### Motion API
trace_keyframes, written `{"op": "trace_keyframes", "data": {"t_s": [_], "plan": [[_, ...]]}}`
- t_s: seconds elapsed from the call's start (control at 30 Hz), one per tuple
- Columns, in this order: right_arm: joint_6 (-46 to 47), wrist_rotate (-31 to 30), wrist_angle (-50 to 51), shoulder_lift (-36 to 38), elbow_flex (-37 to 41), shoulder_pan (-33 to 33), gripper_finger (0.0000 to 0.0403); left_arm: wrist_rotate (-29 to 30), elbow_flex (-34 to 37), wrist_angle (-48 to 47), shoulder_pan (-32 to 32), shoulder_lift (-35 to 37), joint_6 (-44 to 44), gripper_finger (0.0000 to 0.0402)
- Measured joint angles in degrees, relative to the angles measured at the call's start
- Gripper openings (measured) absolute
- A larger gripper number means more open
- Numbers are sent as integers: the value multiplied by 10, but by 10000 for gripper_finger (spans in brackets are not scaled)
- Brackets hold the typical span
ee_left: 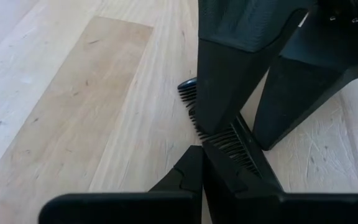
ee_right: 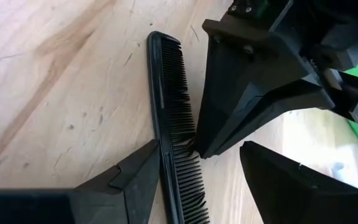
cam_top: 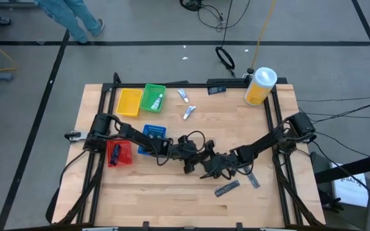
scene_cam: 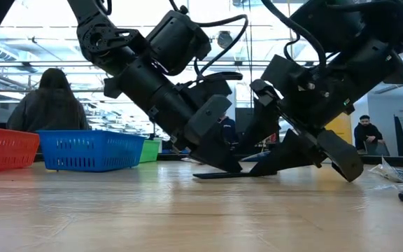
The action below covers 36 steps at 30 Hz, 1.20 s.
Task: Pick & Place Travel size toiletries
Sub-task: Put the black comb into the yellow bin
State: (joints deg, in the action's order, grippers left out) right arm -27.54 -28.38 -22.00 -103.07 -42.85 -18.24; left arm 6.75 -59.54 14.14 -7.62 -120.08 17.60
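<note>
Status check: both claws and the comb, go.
Left claw shut, tips on black comb. Right claw open, straddling it. Comb flat on table, not lifted.

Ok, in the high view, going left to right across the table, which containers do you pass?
Red tray → yellow tray → blue tray, roughly level with the green tray → yellow container with white lid.

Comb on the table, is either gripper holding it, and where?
Not clearly held: the black comb lies flat; the shut left gripper touches its teeth mid-length, the open right gripper straddles it.
</note>
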Motion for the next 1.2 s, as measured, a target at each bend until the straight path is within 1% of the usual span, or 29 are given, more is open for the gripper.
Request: {"op": "trace_keyframes", "data": {"t_s": [0.23, 0.3, 0.4, 0.47, 0.6, 0.7, 0.8, 0.87, 1.03, 1.2], "plan": [[28, 2, 14, 22, 0, 0, 215, -6, 1, -1, -1, -1, -10, 3], [42, 23, 27, 37, 0, 3, 215, -6, 1, 1, 0, -2, -10, 7], [76, 73, 63, 52, 0, 12, 215, -7, 1, 1, 0, -2, -10, 13], [89, 108, 79, 53, 0, 20, 215, -7, 1, 1, 0, -2, -10, 10], [86, 138, 90, 44, 0, 28, 215, -8, 2, 9, -1, -2, -14, 3], [70, 126, 87, 38, -1, 28, 214, -8, 2, 10, -1, -3, -14, 11], [57, 106, 68, 25, -1, 34, 214, -8, 2, 12, -1, -6, -18, 6], [50, 106, 56, 23, -1, 42, 214, -8, 2, 18, -2, -11, -23, 3], [43, 116, 47, 22, 0, 60, 214, -11, 1, 21, -1, -19, -22, 10], [43, 103, 43, 22, 0, 57, 214, -13, 1, 22, -1, -19, -25, 4]]}}
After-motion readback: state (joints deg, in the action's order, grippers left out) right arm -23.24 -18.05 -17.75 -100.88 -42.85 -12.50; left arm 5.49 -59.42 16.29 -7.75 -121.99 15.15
